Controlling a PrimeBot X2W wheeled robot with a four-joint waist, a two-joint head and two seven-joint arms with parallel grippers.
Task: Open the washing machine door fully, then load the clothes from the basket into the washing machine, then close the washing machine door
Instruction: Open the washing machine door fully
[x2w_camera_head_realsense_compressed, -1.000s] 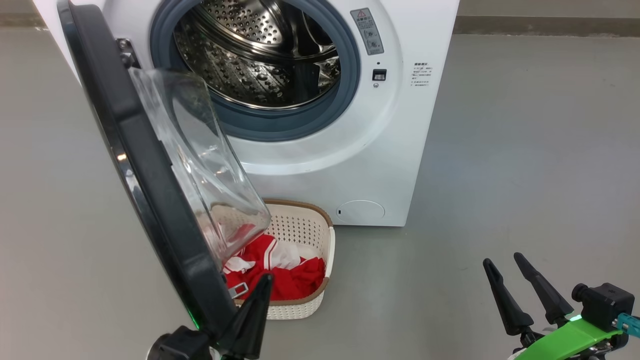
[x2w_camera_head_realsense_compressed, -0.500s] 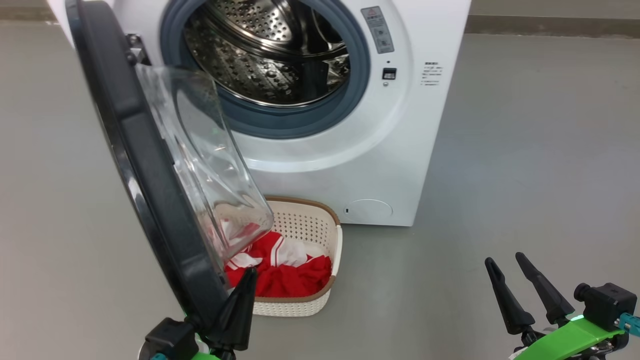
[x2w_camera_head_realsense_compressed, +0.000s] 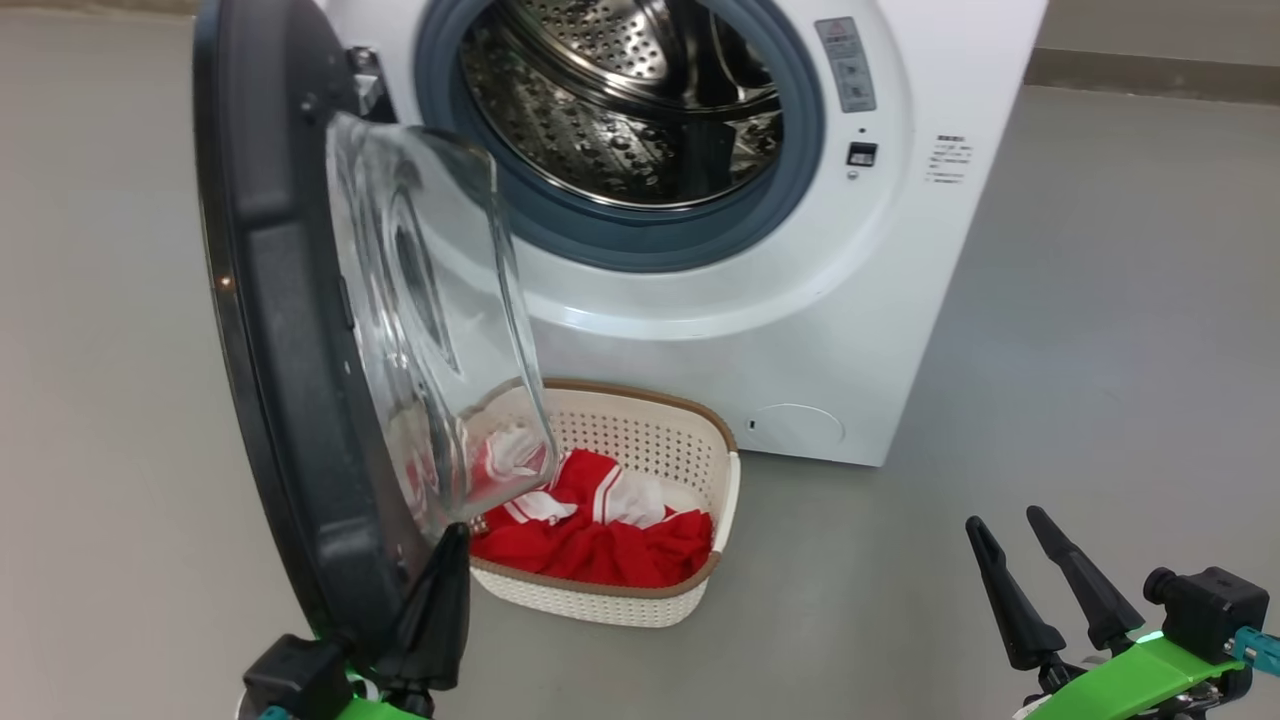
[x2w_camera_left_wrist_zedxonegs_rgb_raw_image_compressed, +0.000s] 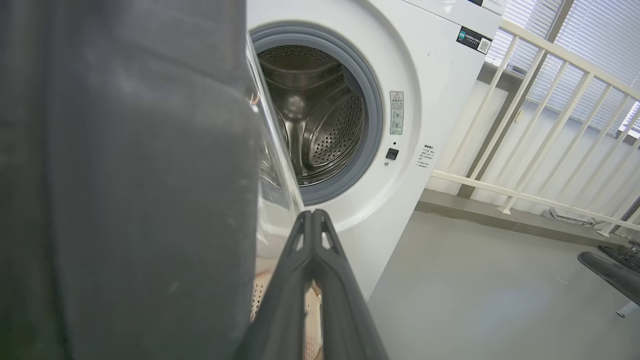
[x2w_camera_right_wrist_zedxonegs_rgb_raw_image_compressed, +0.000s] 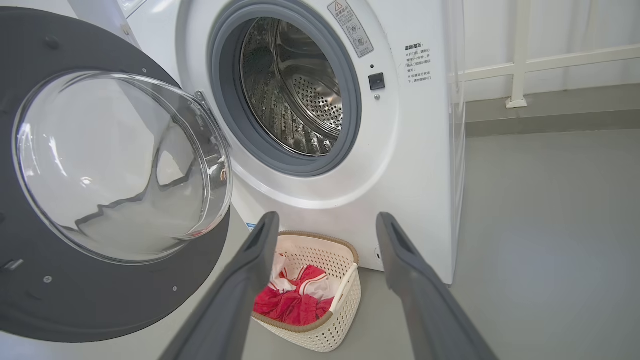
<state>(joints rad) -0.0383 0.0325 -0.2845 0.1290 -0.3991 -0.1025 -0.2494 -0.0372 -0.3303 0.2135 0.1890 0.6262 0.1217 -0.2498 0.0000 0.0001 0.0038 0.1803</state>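
Note:
The white washing machine stands with its steel drum bare. The washing machine door hangs swung out to the left, its glass bowl facing the machine. My left gripper is shut, its tips resting against the door's inner lower rim. On the floor below the opening, the cream basket holds the red and white clothes, partly behind the bowl. My right gripper is open and holds nothing, low at the right, apart from the basket.
Grey floor spreads to the right of the machine. A white railing runs behind and beside it. A dark flat object lies on the floor at the far right of the left wrist view.
The head camera has shifted, sliding the scene rightward. The door has swung further out to the left, and my shut left gripper has moved left with its rim. The right gripper has moved a little.

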